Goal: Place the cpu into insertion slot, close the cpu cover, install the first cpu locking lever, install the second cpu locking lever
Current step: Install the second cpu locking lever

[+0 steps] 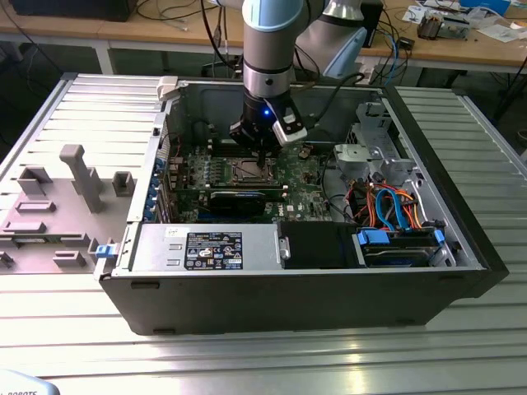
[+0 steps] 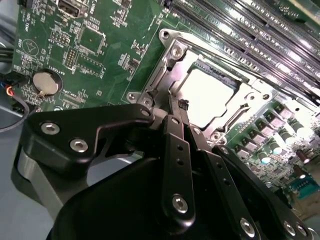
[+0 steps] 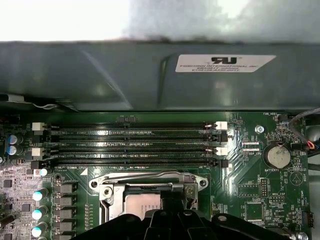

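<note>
A ribbed metal desk (image 1: 247, 354) carries an open computer case (image 1: 288, 304), lying on its side. In the exterior view, at nine o'clock from the case, a grey fixture plate (image 1: 58, 214) with raised blocks lies on the same desk.

Nearest inside the case is the silver power supply (image 1: 214, 249). It has a black label and a small white one, and their print is too small to read. Towards three o'clock from it, blue and orange cables (image 1: 387, 206) run to the drive bay.

Behind the power supply lies the green motherboard (image 1: 305, 177), and the insertion slot (image 1: 251, 170) is near its middle. In both wrist views the cpu (image 2: 210, 95) (image 3: 142, 202) sits in this slot with its bright silver top showing. The cpu cover (image 2: 250, 95) (image 3: 150, 187) lies flat over it and frames it. I cannot tell whether the locking levers are latched.

The end effector (image 1: 262, 155) (image 2: 177, 102) (image 3: 165, 199) is clenched. Its black fingertips (image 2: 175, 112) are pressed together at the edge of the slot, just beside the cover. Whether something thin is between them, I cannot tell.

Beyond the slot are four long memory slots (image 3: 135, 145) and a round coin battery (image 3: 276, 156). Small white lettering is printed on the board beside them. A white sticker (image 3: 225, 63) is on the case wall. At twelve o'clock in the exterior view, wooden benches (image 1: 461, 49) with papers stand in the background.
</note>
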Available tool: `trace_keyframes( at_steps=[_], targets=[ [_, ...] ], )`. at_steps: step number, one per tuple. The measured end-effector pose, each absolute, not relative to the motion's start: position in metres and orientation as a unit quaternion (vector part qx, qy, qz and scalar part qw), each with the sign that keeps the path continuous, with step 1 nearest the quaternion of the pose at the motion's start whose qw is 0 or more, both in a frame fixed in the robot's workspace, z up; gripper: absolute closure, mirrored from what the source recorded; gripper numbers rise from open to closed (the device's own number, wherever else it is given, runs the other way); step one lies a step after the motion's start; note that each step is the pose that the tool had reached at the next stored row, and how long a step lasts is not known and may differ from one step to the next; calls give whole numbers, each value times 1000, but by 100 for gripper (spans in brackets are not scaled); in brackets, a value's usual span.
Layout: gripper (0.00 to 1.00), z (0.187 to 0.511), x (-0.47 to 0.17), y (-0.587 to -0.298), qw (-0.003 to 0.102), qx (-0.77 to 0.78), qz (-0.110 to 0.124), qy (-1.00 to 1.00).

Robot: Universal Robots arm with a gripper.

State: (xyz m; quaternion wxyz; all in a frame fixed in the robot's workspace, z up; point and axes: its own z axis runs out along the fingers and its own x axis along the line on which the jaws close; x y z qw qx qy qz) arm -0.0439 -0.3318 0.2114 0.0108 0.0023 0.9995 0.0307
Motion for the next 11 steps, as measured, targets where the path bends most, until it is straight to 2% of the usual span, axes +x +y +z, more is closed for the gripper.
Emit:
trace_keyframes(
  at_steps=[11],
  targets=[
    [89,221,-44,-332,11,2,30,999]
  ],
)
